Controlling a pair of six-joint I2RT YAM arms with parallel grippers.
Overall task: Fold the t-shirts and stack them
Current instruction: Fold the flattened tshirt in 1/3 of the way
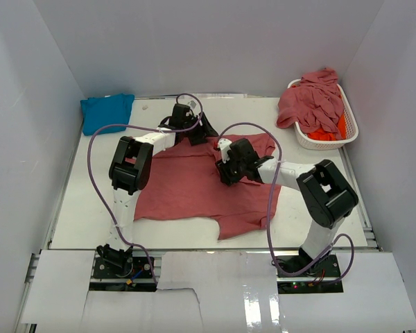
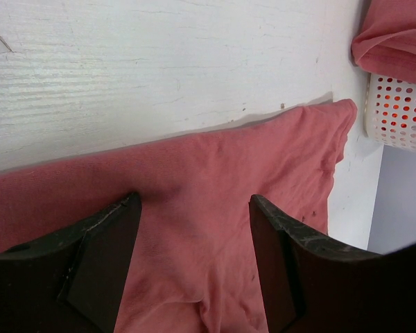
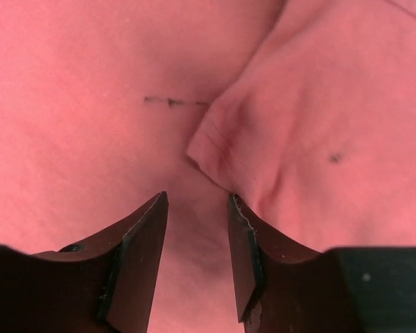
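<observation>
A dusty rose-red t-shirt (image 1: 187,187) lies spread flat on the middle of the table. My left gripper (image 1: 194,130) stands open at the shirt's far edge; in the left wrist view its jaws (image 2: 194,208) are wide apart over the cloth (image 2: 215,166), gripping nothing. My right gripper (image 1: 229,170) is down on the shirt's right half. Its jaws (image 3: 197,201) stand apart over the fabric, and a folded-over corner of the shirt (image 3: 229,146) lies just ahead of the right finger (image 3: 246,243). A turquoise t-shirt (image 1: 107,112) lies folded at the back left.
A white perforated basket (image 1: 324,141) stands at the back right, heaped with rose-red shirts (image 1: 312,97) over an orange one (image 1: 329,132). It also shows in the left wrist view, the basket (image 2: 399,111) just past the shirt's edge. White walls close in the table.
</observation>
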